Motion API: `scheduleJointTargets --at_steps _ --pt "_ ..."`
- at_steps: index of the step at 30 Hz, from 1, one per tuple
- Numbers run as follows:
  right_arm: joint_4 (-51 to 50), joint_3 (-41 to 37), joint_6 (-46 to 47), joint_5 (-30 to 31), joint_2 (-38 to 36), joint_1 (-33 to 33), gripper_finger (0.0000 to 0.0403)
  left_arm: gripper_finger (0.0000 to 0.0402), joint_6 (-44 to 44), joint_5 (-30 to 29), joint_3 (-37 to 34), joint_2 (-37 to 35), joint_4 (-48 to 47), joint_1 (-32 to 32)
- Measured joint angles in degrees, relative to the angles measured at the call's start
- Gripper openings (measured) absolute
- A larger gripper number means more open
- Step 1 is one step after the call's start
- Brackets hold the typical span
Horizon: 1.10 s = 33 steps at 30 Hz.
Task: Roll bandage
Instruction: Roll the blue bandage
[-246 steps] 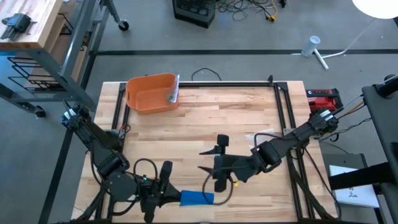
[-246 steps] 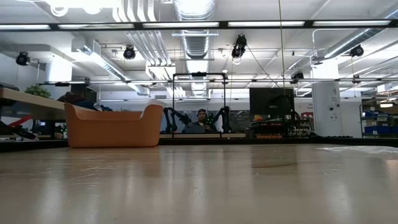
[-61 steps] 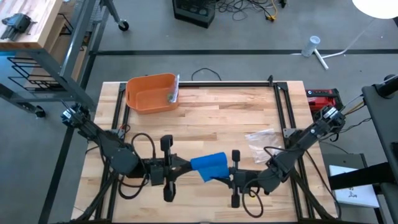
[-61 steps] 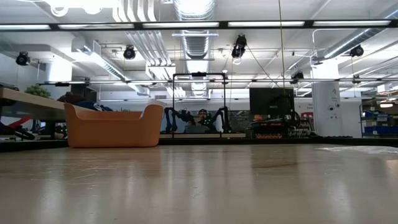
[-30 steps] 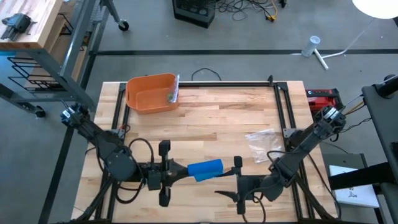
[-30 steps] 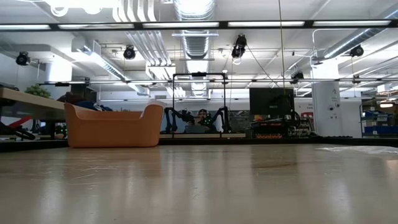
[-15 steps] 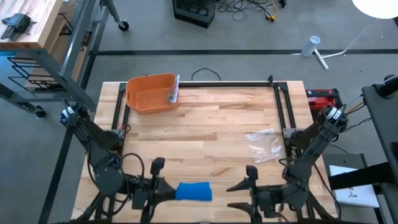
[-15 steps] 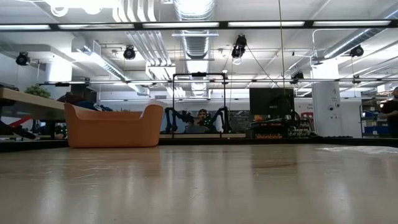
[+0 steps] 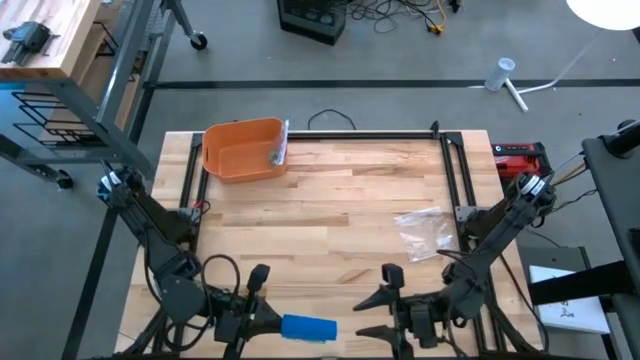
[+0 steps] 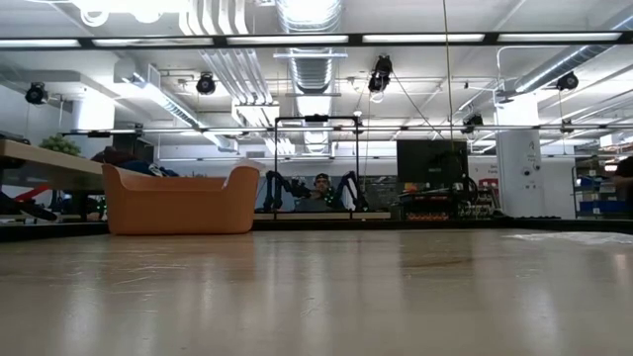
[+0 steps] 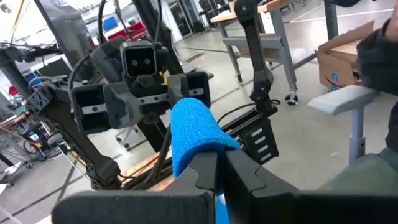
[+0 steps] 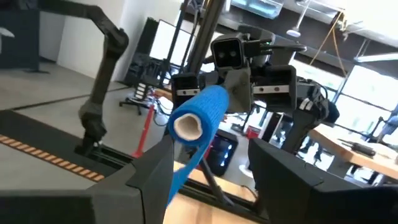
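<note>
We have the blue bandage roll (image 9: 308, 327) clamped in the left hand (image 9: 268, 324), whose fingers (image 11: 208, 171) are pressed together on one end of it, so the roll sticks out straight ahead of that hand toward the right hand (image 9: 372, 312), high over the near edge of the bench (image 9: 330, 210). The right hand stands with its fingers (image 12: 155, 168) spread apart, empty, just off the roll's free end, whose open white core (image 12: 188, 127) faces it. A loose blue tail (image 12: 183, 171) hangs below the roll, close to one right finger. To do this step well, we judge we should keep the left grip firm and level, bring the right hand in squarely, and catch the tail rather than the core, keeping light tension so the winding stays tight and even.
</note>
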Motion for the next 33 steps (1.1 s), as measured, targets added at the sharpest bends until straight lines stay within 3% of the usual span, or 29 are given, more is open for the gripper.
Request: scheduleJointTargets --at_steps 10,20,26,33 --pt "13.14 0.0 -11.83 1.02 5.53 -1.77 0.0194 0.0 -2.69 -0.04 -0.11 0.15 -0.12 0.0" --pt "13.58 0.0 -18.67 0.86 6.81 -4.11 0.0177 0.0 -5.44 -0.11 -0.11 0.15 -0.23 0.0" --pt "13.66 0.0 -20.16 -3.48 6.81 -5.21 0.0167 0.0 -6.49 -0.15 -0.11 0.15 -0.21 0.04" --pt "13.63 0.0 -22.1 -1.5 6.61 -4.63 0.0165 0.0 -7.65 -0.24 -0.11 0.15 -0.38 0.07"
